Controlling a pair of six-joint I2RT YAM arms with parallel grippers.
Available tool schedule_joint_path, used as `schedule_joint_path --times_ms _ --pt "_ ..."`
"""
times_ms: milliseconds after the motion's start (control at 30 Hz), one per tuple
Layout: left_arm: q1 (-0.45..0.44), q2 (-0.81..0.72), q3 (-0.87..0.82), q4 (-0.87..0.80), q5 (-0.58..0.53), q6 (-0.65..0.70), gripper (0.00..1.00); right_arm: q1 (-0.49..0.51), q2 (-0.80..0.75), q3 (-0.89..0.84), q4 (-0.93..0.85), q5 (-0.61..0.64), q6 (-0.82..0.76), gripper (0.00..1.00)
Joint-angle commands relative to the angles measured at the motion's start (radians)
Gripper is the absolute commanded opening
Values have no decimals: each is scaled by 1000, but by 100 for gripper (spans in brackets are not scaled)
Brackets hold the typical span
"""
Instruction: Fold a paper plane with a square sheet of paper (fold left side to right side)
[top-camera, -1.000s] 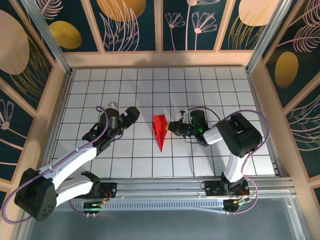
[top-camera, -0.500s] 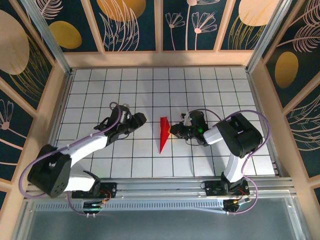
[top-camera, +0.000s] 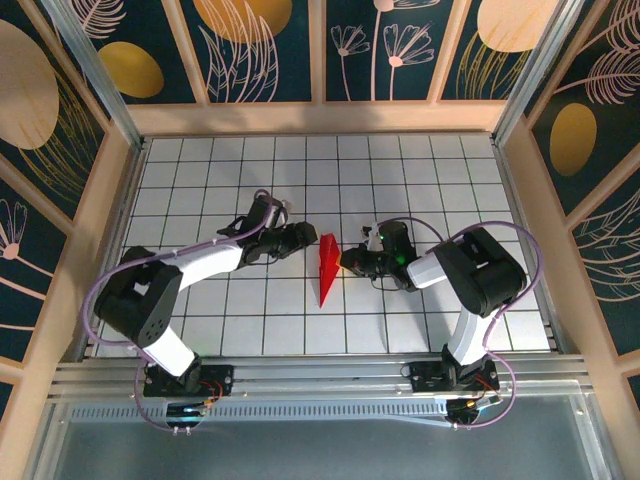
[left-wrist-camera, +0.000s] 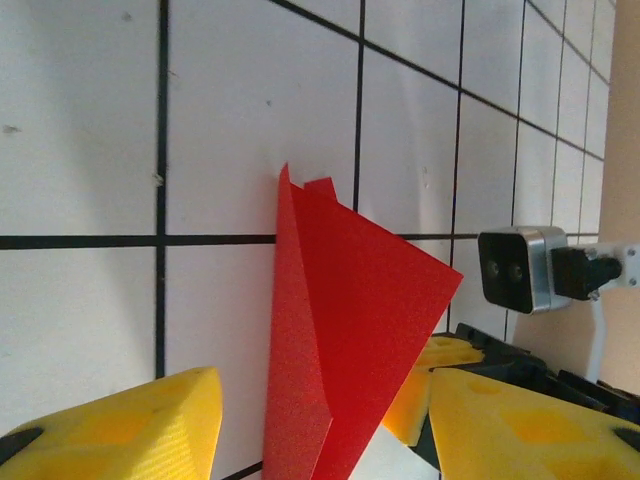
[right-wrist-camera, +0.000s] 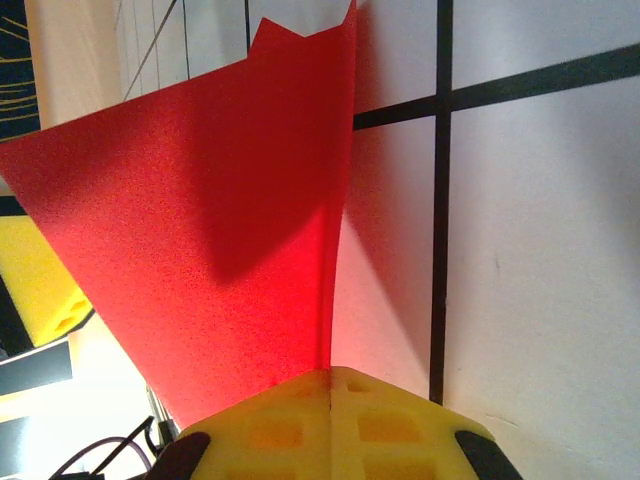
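Note:
The red sheet of paper is folded into a slim pointed paper plane (top-camera: 325, 268), its tip toward the near edge. It stands on edge on the white grid table (top-camera: 200, 170). My right gripper (top-camera: 347, 260) is shut on its right flap, with the yellow pads (right-wrist-camera: 330, 400) pinching the red paper (right-wrist-camera: 220, 240). My left gripper (top-camera: 306, 238) is open just left of the plane. Its yellow fingers (left-wrist-camera: 110, 430) straddle the red paper (left-wrist-camera: 340, 320) with a gap on each side.
The right wrist's camera block (left-wrist-camera: 515, 268) and a yellow pad of the right gripper (left-wrist-camera: 430, 385) sit close behind the paper in the left wrist view. Wooden walls (top-camera: 320, 118) frame the table. The arm bases stand on the near rail (top-camera: 320, 380).
My left arm swung right up to the paper and its jaws narrowed around it. The paper went from looking wider to looking slimmer from above. The right gripper stayed shut on it.

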Motion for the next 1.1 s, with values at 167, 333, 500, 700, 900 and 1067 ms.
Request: schedule_joint_path --times_ms 167,333,500,700,900,1067 --pt "-56 126 82 -89 15 57 50 -5 -23 33 -39 10 -40 0" --pt "-74 173 137 -141 -5 85 36 -4 -29 36 -52 13 -45 0" --pt "-77 176 138 -153 -35 88 17 -4 -33 41 -74 17 -55 0" --pt "-77 140 126 -157 -70 81 0 -4 -49 71 -174 51 -107 0" --pt "-76 115 104 -151 -85 60 0 -15 -64 88 -240 70 -143 0" --pt "-77 110 93 -116 -55 19 0 -17 -91 114 -286 62 -159 19"
